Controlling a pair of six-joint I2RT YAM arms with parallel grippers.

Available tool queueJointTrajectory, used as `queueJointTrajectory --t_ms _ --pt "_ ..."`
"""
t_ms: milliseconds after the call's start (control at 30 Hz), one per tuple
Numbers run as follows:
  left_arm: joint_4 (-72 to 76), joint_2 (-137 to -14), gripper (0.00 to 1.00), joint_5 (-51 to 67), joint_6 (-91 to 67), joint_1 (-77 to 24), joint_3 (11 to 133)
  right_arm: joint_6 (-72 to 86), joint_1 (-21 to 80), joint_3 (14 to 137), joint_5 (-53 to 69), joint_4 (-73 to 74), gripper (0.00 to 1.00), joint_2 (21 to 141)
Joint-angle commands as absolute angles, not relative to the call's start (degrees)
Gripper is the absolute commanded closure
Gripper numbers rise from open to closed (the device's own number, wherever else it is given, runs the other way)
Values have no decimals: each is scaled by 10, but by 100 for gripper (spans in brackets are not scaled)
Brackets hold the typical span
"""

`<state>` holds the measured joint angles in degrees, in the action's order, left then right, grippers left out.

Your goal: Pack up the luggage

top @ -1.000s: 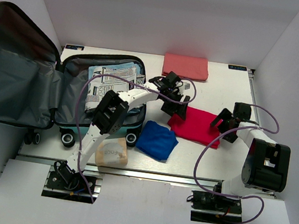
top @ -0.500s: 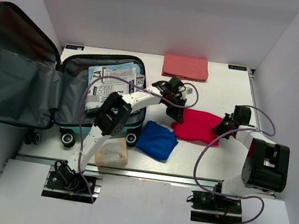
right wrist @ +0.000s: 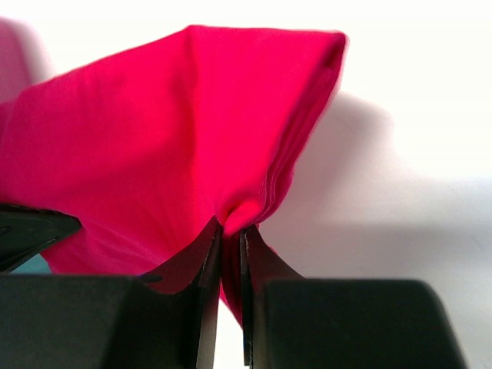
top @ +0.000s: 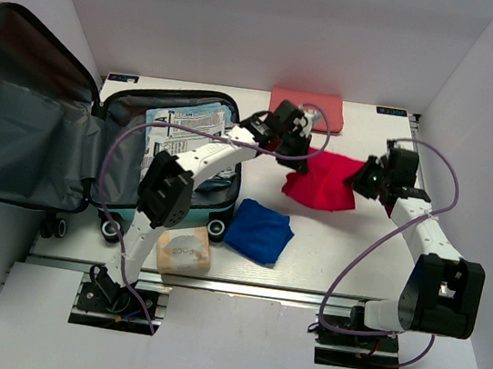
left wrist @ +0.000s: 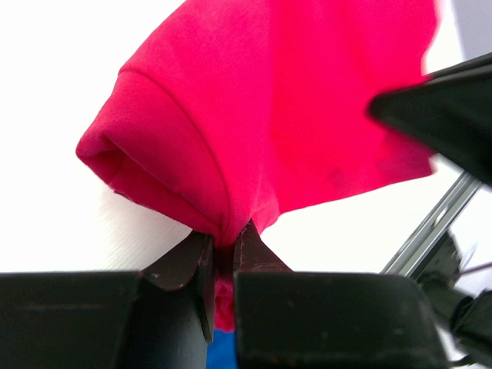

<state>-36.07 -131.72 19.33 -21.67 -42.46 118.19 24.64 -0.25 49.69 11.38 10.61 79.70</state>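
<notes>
While both arms reach over the middle of the bench (top: 348, 245), each one grips the same red cloth (top: 323, 182). The left jaws are pinched onto a bunched hem at the cloth's left end (the left wrist view shows the fabric squeezed into the narrow slot between the two dark tips). The right jaws are pinched onto a folded edge at the cloth's right end, with only a thin fold of fabric between the tips. Between the two grips the red cloth hangs spread out like a sheet. Whether its lowest part touches the bench cannot be told.

The luggage (top: 26, 117) lies open at the left side of the bench. Its lid leans out past the left edge with the dark grey lining exposed. The lower half holds printed paper sheets (top: 187, 119), and the wheels (top: 112, 230) face the near edge.

A blue cloth (top: 258, 230) lies just beside the luggage's near right corner, apart from the red cloth. A folded pink cloth (top: 321, 108) lies at the far edge. A tan packet (top: 184, 251) lies near the wheels.
</notes>
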Motion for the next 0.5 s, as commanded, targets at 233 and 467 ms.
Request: queueJointTrajectory --t_ms 233,467 --pt "-388 -1115 100 17 -218 -400 1158 228 124 688 138 137 100 818" --pt "-395 -1003 100 -108 -262 -355 1040 221 216 824 130 156 100 912"
